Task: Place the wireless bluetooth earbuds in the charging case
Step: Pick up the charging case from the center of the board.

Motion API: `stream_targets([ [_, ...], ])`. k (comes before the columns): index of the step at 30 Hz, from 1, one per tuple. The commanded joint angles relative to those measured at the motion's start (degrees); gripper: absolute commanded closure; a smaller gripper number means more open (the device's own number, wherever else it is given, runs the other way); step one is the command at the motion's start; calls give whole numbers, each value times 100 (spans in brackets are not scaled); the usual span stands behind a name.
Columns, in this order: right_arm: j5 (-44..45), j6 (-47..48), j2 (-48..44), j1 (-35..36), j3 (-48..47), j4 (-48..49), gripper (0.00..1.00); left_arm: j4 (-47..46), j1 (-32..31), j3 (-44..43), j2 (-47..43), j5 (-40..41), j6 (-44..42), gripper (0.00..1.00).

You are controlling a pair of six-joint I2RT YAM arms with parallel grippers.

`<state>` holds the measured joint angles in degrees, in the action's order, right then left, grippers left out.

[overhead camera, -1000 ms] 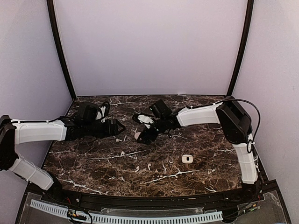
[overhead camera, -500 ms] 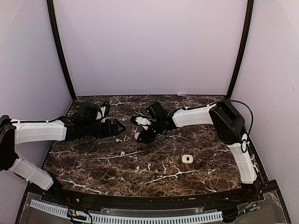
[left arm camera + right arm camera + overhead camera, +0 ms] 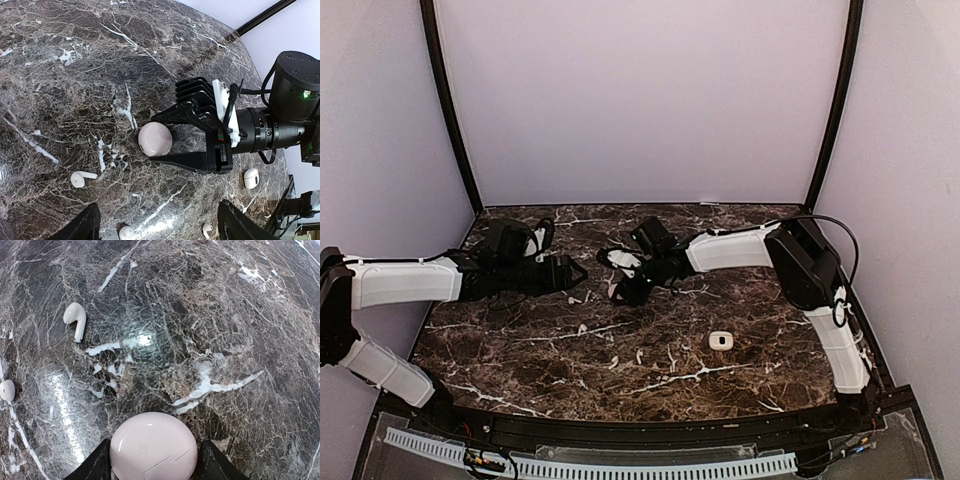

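Securing case: right gripper point(image 3: 154, 139) pinches round pale-pink plastic case point(image 3: 152, 447), frame centre; left gripper point(image 3: 578, 271) wide, empty. Next, likely: open lid, fetch white stemmed plastic earbud point(image 3: 75, 319), upper left.

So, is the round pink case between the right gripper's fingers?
Yes, in the left wrist view the round pink case sits between the right gripper's fingers, touching both.

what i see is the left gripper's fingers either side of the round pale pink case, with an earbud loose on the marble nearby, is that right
Wrong arm: the right gripper has its fingers either side of the round pale pink case, as the left wrist view shows. The left gripper is open, apart from it. An earbud does lie loose on the marble nearby.
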<state>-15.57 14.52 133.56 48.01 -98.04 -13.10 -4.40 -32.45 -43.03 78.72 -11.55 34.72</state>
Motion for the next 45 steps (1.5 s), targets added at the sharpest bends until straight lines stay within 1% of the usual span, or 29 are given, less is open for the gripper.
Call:
stream_targets([
  [1,-27,38,160,55,-99,-113,46,23,52,104,-191,-26,-33,21],
  [4,1,80,74,83,-14,-77,53,5,54,137,-194,-33,-32,21],
  [7,33,131,-12,124,-4,-103,55,-22,63,153,-161,-45,-15,21],
  [16,113,154,-476,172,46,-68,58,-196,72,175,8,-134,35,21],
  [22,99,135,-1109,209,489,156,58,-295,91,160,77,-271,140,22],
  [24,69,129,-1353,229,690,286,58,-445,116,197,9,-418,229,23],
  [25,58,128,-1458,239,793,362,58,-547,125,232,-29,-623,286,23],
  [28,43,137,-1753,285,1052,566,58,-1261,145,462,-237,-1135,463,23],
  [31,11,179,-1966,341,1207,666,58,-1598,151,519,-306,-1587,656,23],
  [35,45,242,-2121,421,1235,660,58,-1736,151,478,-269,-1851,745,26],
  [40,63,281,-2225,493,1235,670,58,-2150,151,543,-184,-2245,986,32],
  [45,112,312,-2268,572,1219,641,58,-2055,151,482,-107,-2153,1012,33],
])
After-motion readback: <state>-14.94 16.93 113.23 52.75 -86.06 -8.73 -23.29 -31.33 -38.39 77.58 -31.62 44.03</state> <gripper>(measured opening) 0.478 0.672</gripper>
